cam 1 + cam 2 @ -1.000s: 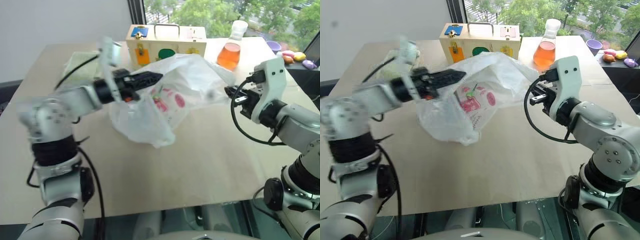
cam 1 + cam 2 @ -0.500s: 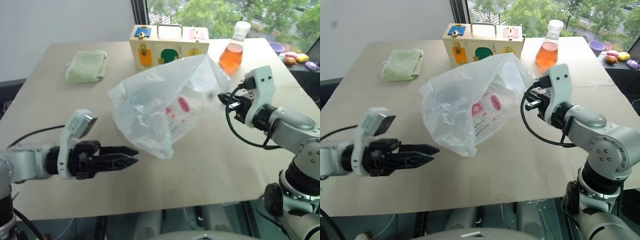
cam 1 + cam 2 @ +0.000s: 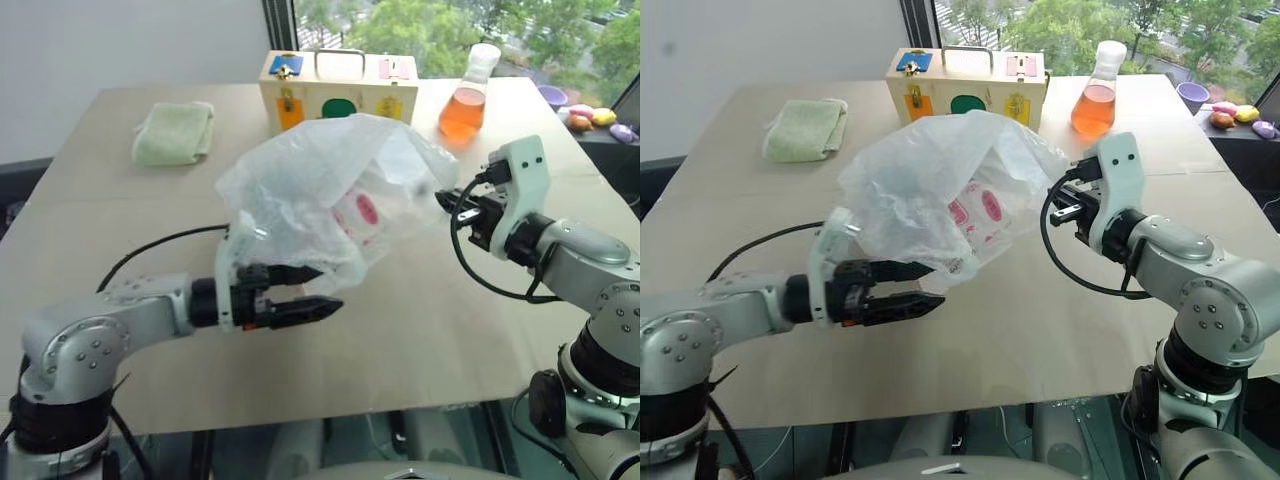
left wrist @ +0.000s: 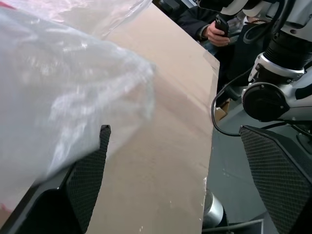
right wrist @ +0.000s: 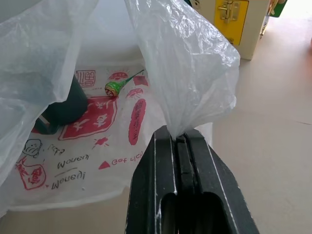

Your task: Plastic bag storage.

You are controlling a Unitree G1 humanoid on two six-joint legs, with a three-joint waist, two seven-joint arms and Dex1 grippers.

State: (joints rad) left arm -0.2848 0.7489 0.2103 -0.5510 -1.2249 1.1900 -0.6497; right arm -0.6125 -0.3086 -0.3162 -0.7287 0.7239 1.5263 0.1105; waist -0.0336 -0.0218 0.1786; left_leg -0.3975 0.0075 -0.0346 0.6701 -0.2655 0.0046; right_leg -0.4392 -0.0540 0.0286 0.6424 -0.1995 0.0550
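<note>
Plastic bag (image 3: 330, 190) crinkly, translucent white, with pink-red print

Bare tabletop (image 3: 420, 340) ahead; plastic bag (image 3: 330, 195) blocks centre; wooden box (image 3: 338, 88) behind.

The pale surface (image 3: 430, 340) carries a folded green cloth (image 3: 174, 132) at about 10 o'clock. At 12 o'clock stands a wooden box (image 3: 337, 89) with a metal handle and coloured shapes on its front. Just beside it, toward 1 o'clock, stands a glass flask (image 3: 466, 92) with orange liquid. Some small coloured objects (image 3: 592, 113) lie at 2 o'clock, beyond the edge.
</note>
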